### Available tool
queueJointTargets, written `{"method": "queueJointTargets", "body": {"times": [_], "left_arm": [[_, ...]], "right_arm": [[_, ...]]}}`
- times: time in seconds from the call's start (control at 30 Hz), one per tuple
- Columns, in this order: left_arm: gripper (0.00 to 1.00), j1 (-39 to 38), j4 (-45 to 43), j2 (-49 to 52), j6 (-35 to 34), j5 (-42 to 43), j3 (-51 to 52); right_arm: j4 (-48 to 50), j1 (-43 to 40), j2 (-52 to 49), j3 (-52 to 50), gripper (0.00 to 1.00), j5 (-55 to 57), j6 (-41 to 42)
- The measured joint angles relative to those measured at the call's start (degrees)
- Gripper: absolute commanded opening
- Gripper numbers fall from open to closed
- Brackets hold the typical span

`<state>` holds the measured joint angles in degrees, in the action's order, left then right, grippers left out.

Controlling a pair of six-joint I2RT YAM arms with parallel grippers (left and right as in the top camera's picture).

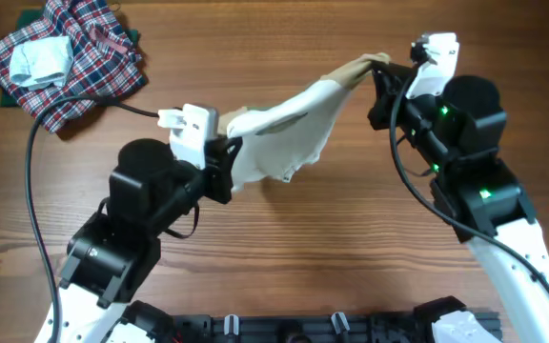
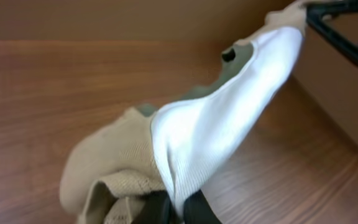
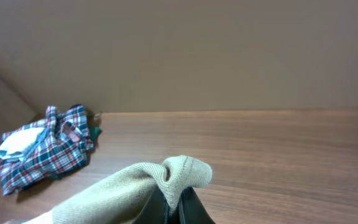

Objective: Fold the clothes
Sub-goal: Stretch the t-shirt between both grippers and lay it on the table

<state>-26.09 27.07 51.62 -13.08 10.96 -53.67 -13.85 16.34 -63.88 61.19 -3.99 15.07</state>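
White cotton with tan trim, and it's up off the wood: the garment [image 1: 294, 129] hangs slung across the middle of the overhead frame, running from centre-left up to the upper right. The left tool [image 1: 229, 157] is clenched on its lower-left end; the left wrist view shows white and tan cloth bunched right at the jaws. The right tool [image 1: 381, 71] is clamped on the tan end at the upper right, and its own camera shows a rolled tan fold pinched tight. The span between them isn't taut. The lower edge sags toward the worktop [image 1: 284, 248], but it doesn't touch. This looks like the spread-out before any fold, so the job now is a flat lay. My read is that both arms should draw apart just enough to take out the sag, with no yanking, since each grip holds a bunch rather than a clean corner and could slip. Then they should come down together, let the hanging edge meet the wood first, and drag lightly so the panel smooths itself. The bare wood at centre frame is the place to land, well away from the plaid heap [image 1: 70, 57] at upper left. Neither grip should let go until the cloth lies flat, because wrinkles left in now will spoil every fold after.
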Motion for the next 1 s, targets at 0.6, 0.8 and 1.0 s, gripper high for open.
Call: {"method": "queueJointTargets", "body": {"times": [0.6,0.8,1.0], "left_arm": [[0.04,-24.24,12.94,0.07,0.31,-14.64,-14.82],[0.08,-25.51,14.88,2.51,-0.11,-22.75,-15.63],[0.11,-19.43,13.64,16.83,-1.51,-25.57,-15.76]], "right_arm": [[-10.8,0.0,16.65,0.0,0.04,1.44,-0.37],[-11.3,0.0,13.88,0.0,0.04,2.75,0.61],[-7.23,0.0,-1.57,0.15,0.04,3.76,4.85]]}}
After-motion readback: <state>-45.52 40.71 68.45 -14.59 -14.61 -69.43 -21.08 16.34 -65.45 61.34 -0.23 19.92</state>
